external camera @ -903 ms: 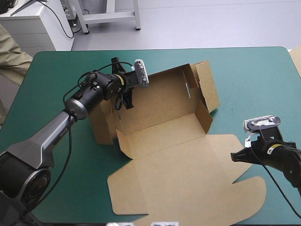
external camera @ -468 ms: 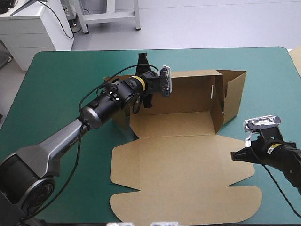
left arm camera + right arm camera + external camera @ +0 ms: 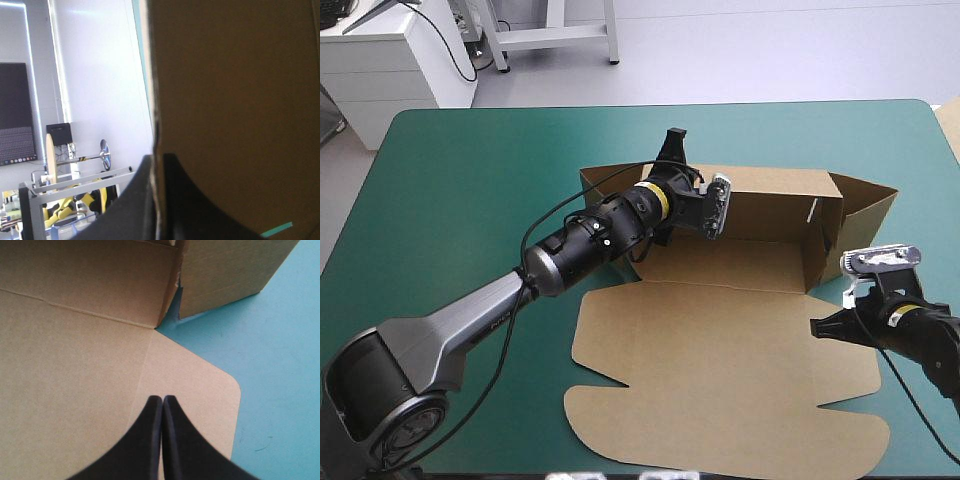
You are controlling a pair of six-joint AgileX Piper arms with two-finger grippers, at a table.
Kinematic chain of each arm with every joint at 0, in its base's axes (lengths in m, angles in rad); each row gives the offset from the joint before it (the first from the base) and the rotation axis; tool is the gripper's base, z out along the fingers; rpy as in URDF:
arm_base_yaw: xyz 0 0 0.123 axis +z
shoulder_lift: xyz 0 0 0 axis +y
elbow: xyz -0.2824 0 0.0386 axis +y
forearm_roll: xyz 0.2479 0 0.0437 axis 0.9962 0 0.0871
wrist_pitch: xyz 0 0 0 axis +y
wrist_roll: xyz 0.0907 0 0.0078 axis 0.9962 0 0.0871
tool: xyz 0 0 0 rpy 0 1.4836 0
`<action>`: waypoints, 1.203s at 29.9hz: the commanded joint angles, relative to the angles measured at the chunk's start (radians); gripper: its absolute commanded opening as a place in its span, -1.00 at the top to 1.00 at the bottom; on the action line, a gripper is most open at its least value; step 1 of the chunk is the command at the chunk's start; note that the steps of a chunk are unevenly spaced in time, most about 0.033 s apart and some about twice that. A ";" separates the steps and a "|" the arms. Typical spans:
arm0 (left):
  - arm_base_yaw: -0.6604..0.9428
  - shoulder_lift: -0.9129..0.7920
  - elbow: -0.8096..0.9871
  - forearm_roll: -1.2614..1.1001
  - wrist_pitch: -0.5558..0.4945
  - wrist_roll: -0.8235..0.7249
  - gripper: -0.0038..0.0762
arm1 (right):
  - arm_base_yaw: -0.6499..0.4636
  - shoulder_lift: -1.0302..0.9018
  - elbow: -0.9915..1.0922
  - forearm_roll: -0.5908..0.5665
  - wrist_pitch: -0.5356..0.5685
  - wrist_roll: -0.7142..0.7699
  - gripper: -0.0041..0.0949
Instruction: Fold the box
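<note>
Box (image 3: pixel 770 215) wall sits clamped in left hand (image 3: pixel 156 159); right hand (image 3: pixel 162 399), pressed together, hangs over the flat lid (image 3: pixel 720 370).

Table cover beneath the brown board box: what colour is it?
The table cover is plain teal-green, best seen in the high view.

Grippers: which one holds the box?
The left gripper, shut on the raised back wall of the box; the right gripper, shut on nothing, is over the flat lid.
</note>
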 commanded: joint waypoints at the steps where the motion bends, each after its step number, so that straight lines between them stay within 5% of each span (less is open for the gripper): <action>1: -0.043 -0.037 -0.006 0.103 -0.055 -0.098 0.92 | 0.004 -0.008 -0.030 -0.025 -0.042 0.022 0.96; 9: -0.064 -0.030 0.014 0.358 -0.044 -0.407 0.92 | 0.004 -0.008 -0.104 -0.048 0.014 0.046 0.96; 22: -0.064 -0.024 0.121 0.502 -0.127 -0.526 0.92 | 0.004 0.008 -0.351 -0.179 0.095 0.123 0.96; 36: -0.064 -0.021 0.265 1.135 -0.065 -1.156 0.92 | 0.004 0.225 -0.537 -0.223 -0.002 0.203 0.96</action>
